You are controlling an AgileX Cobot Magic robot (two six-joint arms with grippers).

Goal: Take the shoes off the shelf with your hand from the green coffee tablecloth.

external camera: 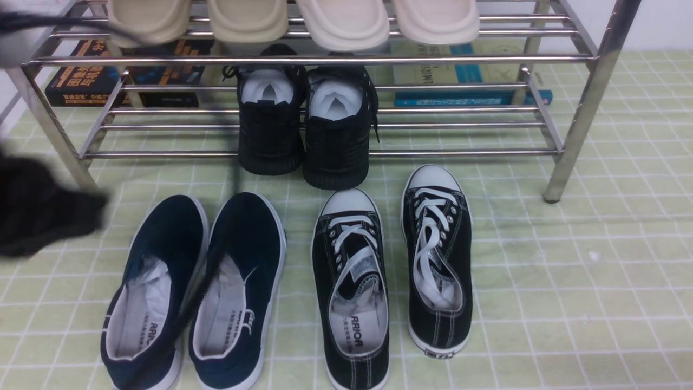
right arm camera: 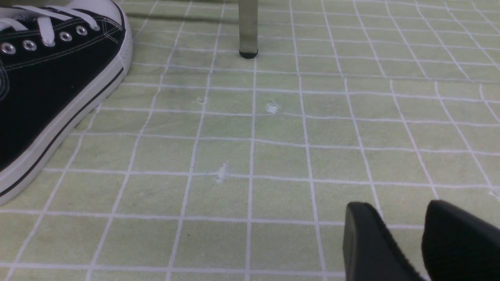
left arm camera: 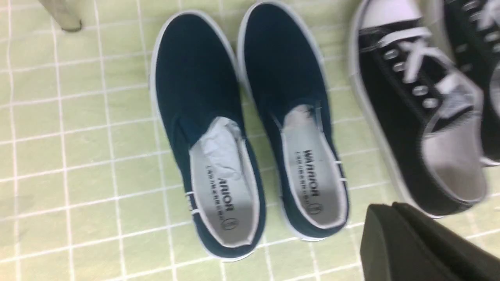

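The navy shoes (external camera: 189, 292) lie side by side on the green coffee tablecloth (external camera: 568, 271) at about 7 o'clock in the front view, toes towards the shelf (external camera: 590, 103) and heels towards the robot, the two touching or nearly so along their inner edges; that tidy pairing in front of the rack suggests they have already been brought down off the bars and set on the desk, so the task looks close to done for this pair; the black laced sneakers (external camera: 390, 276) stand just beside them at 5 o'clock, likewise toes to the shelf, while the all-black shoes (external camera: 306, 124) sit on the lower tier at 12 o'clock with their heels hanging over the front bar, and pale slippers (external camera: 292, 21) rest on the top tier; books (external camera: 86, 81) lie behind the rack, half screened by the bars; the left hand (external camera: 43, 206) is only a dark blur at 9 o'clock, well above the cloth, with a cable (external camera: 200, 292) trailing across the navy pair, and I cannot tell how its jaws stand, since its own wrist view shows a single black finger at one corner; the right hand (right arm camera: 410, 242) is out of the front view, and its wrist view shows two fingertips with a narrow gap, jaws slightly apart and holding nothing, low over bare cloth near a shelf leg (right arm camera: 248, 31); the slippers are cut off by the frame.
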